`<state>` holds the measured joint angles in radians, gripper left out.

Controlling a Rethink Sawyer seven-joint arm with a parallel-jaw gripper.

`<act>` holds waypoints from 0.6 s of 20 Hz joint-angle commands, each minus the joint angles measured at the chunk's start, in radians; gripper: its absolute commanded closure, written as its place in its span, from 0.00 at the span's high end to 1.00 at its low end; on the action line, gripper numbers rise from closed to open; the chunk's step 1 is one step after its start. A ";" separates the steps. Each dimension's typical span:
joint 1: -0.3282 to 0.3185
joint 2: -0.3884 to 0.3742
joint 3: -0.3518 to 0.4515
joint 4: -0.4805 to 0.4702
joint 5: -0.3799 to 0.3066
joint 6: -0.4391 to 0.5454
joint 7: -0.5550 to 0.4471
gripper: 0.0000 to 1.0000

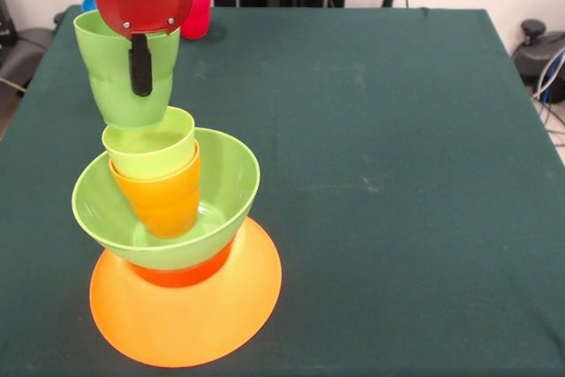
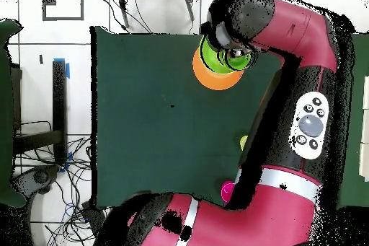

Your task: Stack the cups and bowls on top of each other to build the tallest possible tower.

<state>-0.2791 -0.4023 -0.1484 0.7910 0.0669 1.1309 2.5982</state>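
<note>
Gripper [image 1: 141,64] clamps green cup [image 1: 128,77], one finger outside wall; cup hangs tilted just above lime cup [image 1: 150,143]. Lime cup nests in orange cup [image 1: 163,196], inside lime bowl [image 1: 168,209], on large orange bowl [image 1: 185,306]: tower [image 1: 168,218] at table's left in front view. Best: level cup, centre over rim, lower slowly, then release. Red cup [image 1: 199,6] waits at far edge. No readable writing.

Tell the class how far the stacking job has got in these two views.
Done: the tower has a wide orange bowl, a small orange-red bowl, a lime bowl, then an orange cup and a lime cup. In hand: the gripper holds a green cup above it. Left: a red cup waits behind.
</note>
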 commanded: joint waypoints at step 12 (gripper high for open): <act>0.029 0.036 0.122 0.109 0.022 -0.084 -0.047 0.00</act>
<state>-0.2788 -0.3973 -0.1394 0.7949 0.0904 1.1020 2.5982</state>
